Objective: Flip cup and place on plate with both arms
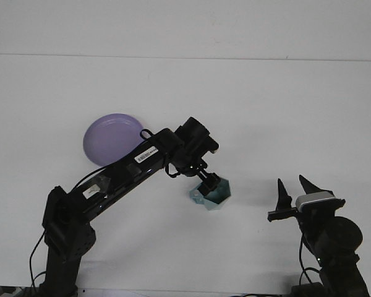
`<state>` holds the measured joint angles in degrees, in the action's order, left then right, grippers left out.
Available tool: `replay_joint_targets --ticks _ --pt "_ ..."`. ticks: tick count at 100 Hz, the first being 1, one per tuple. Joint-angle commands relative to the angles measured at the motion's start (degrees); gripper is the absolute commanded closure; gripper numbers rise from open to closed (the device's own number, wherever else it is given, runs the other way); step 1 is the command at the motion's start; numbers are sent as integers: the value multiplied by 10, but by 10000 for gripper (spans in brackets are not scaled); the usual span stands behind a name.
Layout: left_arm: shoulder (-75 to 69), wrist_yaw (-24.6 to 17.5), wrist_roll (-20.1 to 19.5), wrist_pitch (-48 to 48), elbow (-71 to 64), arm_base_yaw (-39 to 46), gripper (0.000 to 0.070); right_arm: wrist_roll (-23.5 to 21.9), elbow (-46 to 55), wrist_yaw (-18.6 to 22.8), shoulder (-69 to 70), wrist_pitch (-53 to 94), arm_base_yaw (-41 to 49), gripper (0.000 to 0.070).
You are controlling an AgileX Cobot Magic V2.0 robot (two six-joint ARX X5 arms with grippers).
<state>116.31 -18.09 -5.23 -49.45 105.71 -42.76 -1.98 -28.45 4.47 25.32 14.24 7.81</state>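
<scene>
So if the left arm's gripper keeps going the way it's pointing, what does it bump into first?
The cup. The left gripper points down and to the right, straight at the cup's rim, and seems to be touching it or nearly so. From this single view I can't judge the depth exactly, so a small gap may remain.

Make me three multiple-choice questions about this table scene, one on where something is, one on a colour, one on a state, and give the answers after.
1. Where is the plate relative to the cup?
A. To its left and farther back
B. To its right
C. Under it

2. What colour is the plate?
A. Red
B. Purple
C. Yellow

3. How is the right gripper?
A. Shut on the cup
B. Open, clear of the cup
C. Resting on the plate

Answers:
1 A: the plate lies left of and behind the cup.
2 B: its surface is pale purple.
3 B: the right gripper shows spread fingers, apart from the cup; the left gripper is at the cup.
</scene>
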Motion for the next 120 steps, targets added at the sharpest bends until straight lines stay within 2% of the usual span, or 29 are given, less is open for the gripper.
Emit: replay_joint_targets --ticks 1,19,26,39,49,80,120 --pt "21 1 -8 5 15 -10 165 -9 -1 0 2 -5 1 339" --pt "39 1 -8 20 15 -16 172 -9 -1 1 2 -5 1 339" --pt "45 1 -8 21 15 -16 228 -10 -1 1 2 -5 1 339" --pt "48 2 -9 22 15 -18 456 -10 -1 1 2 -5 1 339" --pt "48 2 -16 25 15 -21 697 -10 -1 1 2 -5 1 339" --pt "48 6 -4 17 23 -24 688 -10 -1 0 2 -3 1 339" --pt "48 61 -14 -167 184 56 688 -10 -1 0 2 -2 1 339"
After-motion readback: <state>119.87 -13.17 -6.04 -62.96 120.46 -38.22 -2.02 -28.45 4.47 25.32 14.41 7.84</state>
